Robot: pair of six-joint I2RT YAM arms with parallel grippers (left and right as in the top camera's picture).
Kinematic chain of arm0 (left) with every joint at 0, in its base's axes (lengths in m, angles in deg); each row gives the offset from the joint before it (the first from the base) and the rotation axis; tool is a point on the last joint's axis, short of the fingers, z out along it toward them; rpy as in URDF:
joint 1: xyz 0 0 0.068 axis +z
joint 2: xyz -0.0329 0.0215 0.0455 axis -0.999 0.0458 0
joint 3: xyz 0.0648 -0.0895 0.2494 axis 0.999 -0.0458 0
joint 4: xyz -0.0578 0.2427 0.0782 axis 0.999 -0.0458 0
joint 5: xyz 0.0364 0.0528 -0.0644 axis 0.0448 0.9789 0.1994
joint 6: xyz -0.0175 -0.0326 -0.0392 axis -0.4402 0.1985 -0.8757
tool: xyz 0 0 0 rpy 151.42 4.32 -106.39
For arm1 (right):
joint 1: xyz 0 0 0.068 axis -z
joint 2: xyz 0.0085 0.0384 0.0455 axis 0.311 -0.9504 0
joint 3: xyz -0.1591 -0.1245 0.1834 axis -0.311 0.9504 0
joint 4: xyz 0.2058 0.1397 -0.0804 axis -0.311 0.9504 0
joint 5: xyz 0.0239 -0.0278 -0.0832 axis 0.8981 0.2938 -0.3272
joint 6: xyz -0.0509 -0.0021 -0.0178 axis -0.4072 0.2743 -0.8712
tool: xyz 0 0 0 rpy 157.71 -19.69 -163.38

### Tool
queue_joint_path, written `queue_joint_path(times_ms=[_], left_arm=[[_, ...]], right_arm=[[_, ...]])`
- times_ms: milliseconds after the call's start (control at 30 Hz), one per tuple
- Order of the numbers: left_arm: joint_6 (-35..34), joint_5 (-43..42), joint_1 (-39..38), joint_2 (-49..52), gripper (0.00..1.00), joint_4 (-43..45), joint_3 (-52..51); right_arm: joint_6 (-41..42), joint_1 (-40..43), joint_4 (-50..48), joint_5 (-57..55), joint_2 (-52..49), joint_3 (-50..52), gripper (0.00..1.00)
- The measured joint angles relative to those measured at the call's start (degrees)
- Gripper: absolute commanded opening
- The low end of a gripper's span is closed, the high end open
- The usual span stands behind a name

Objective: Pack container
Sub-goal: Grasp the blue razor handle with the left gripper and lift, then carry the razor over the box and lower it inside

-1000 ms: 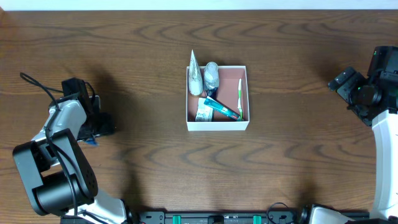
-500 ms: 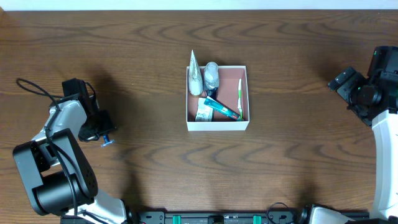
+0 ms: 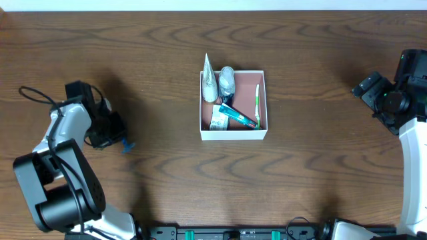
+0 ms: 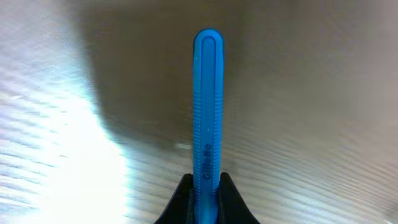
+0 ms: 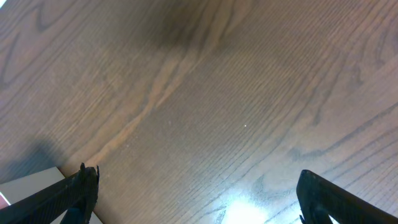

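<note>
A shallow white-walled box (image 3: 233, 135) with a pinkish-brown floor is seen standing at the middle of the wooden table (image 3: 153, 53). Several toiletries are already held in it: a silver cone-shaped packet (image 3: 209, 81) is propped in the far left corner with its tip sticking out past the rim, a grey rounded item (image 3: 227, 81) lies just beside it, a teal tube (image 3: 237, 117) lies slantwise across the near half, a small sachet (image 3: 217, 121) is tucked at the tube's left end, and a green and white toothbrush (image 3: 257, 105) is laid along the right wall. Well to the left of the box, the left gripper (image 4: 205, 188) is clamped on a blue razor (image 4: 207, 106); in the wrist view the ribbed handle is pinched between the two black fingers (image 4: 178, 200) and points straight away from them over the wood. From above, only a small blue piece of the razor shows beside the gripper, and whether it touches the table cannot be told. At the far right edge the right gripper (image 5: 198, 175) is held over bare wood with its jaws spread wide and nothing between them. A white corner of the box shows at the lower left of its wrist view.
</note>
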Motion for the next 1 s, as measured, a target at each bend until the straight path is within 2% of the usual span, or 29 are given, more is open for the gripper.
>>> queue_joint_path(times_ms=[133, 267, 433, 667, 1000], left_arm=[[0.90, -4.13, -4.02, -4.66, 0.06, -3.98, 4.76], [2.08, -6.12, -11.17, -11.37, 0.06, -5.73, 9.75], [2.10, -5.11, -20.90, -18.12, 0.06, -5.73, 15.61], [-0.72, 7.34, -37.64, -23.23, 0.06, -5.03, 22.71], [-10.64, 26.32, -57.18, -21.00, 0.06, 3.56, 23.23]], right_arm=[[0.02, 0.00, -0.02, 0.00, 0.00, 0.00, 0.99], [0.02, 0.00, 0.00, 0.00, 0.00, 0.00, 0.99], [0.02, 0.00, -0.02, 0.00, 0.00, 0.00, 0.99], [0.00, 0.00, -0.02, 0.00, 0.00, 0.00, 0.99], [0.02, 0.00, 0.00, 0.00, 0.00, 0.00, 0.99]])
